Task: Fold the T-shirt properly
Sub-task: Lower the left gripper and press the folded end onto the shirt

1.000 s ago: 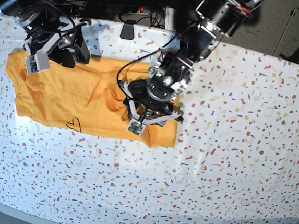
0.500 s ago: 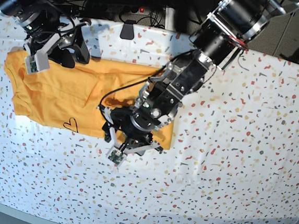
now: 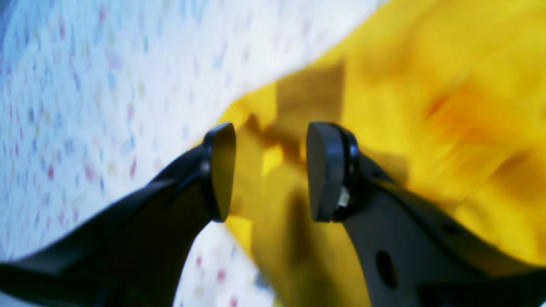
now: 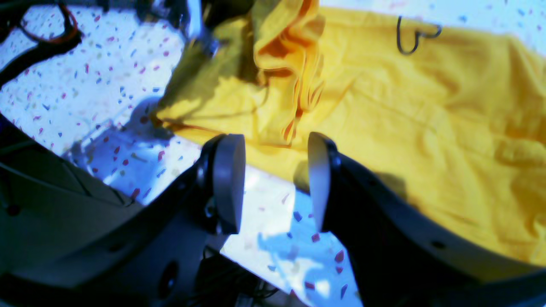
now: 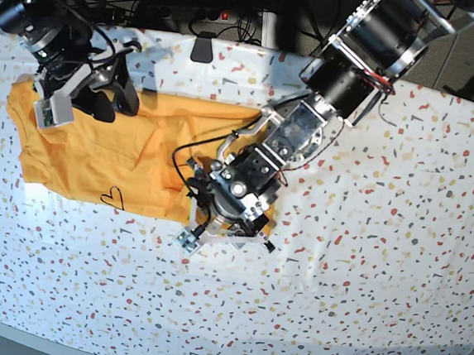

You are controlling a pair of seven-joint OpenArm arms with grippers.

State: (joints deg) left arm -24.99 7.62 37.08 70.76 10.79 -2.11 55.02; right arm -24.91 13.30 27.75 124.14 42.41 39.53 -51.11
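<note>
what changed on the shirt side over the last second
The left gripper swept from the T-shirt's middle to its near edge, but the shirt's shape barely changed. Its jaws stand apart with cloth between them; a grip is unclear. The right gripper stayed at the far corner, the heart in place.

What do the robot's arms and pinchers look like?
Both arms are black and chunky, with black cables looping along them. The left arm has a big silver ring around it. Each gripper has two black jaws ending in flat, rounded grey pads. A small white block with a green bit sits by the right gripper.
</note>
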